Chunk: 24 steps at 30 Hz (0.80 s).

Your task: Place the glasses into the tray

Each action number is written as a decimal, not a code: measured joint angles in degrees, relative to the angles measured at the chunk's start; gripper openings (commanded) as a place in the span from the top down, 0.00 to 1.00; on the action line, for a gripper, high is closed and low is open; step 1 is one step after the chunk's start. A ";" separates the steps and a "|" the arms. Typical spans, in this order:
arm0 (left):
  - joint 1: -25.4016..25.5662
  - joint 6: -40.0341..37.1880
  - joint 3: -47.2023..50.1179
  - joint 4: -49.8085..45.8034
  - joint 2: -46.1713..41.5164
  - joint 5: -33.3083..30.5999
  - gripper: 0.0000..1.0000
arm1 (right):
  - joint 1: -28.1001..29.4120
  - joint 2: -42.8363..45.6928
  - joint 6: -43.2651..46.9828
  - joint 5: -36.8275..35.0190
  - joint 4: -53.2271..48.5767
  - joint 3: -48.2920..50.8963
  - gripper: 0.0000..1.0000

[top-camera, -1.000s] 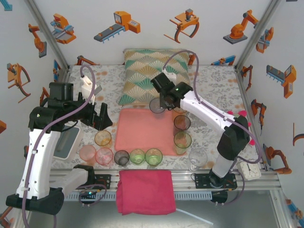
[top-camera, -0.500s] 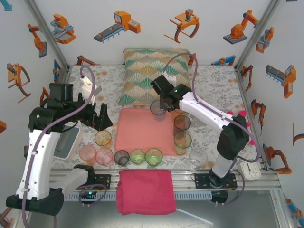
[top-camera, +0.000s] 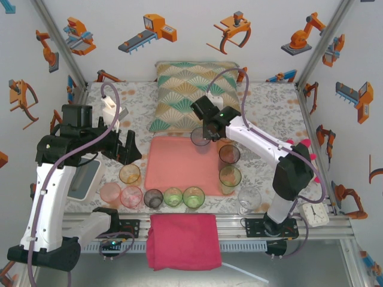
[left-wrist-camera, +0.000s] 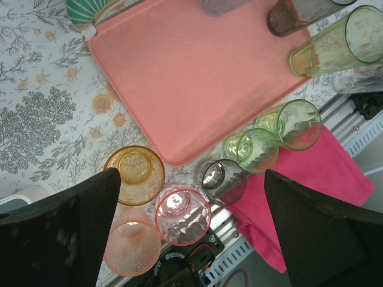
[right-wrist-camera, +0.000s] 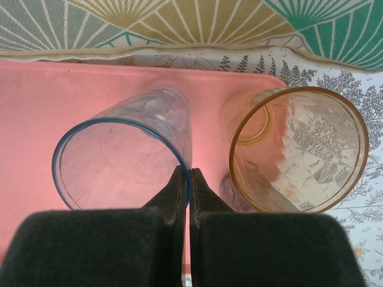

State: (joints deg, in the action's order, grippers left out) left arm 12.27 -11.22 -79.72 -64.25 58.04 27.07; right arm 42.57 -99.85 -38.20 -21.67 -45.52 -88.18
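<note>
Blue-rimmed glass (right-wrist-camera: 122, 158) in right pincer (right-wrist-camera: 190, 179), above salmon tray (right-wrist-camera: 36, 113), left pincer (left-wrist-camera: 191, 188) agape

Clear, glossy tumblers catch the light: the blue-rimmed tumbler (right-wrist-camera: 125, 161) is smooth-walled, while the amber tumbler (right-wrist-camera: 299, 149) and the pink tumbler (left-wrist-camera: 182, 215) are pressed with a faceted pattern. The salmon-pink tray (left-wrist-camera: 197, 78) looks like smooth, matt plastic. The fan-patterned cushion (right-wrist-camera: 179, 24) is woven cloth with a piped seam, and the magenta cloth (left-wrist-camera: 323, 179) is soft and matt. A floral-printed cover dresses the table (left-wrist-camera: 42, 89). The right gripper (right-wrist-camera: 190, 179) has matt black fingers (right-wrist-camera: 173, 197); the frame post (top-camera: 60, 42) is dull silver metal.
</note>
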 measured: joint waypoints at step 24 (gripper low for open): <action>0.00 0.00 0.00 0.00 0.33 0.39 0.03 | -0.55 0.00 -0.87 0.00 1.46 0.87 0.87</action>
State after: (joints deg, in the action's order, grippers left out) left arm 12.27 -11.22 -79.72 -64.25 58.37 27.46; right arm 42.02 -99.85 -39.07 -21.67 -44.05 -87.31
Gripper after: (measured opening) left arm 0.972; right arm 0.118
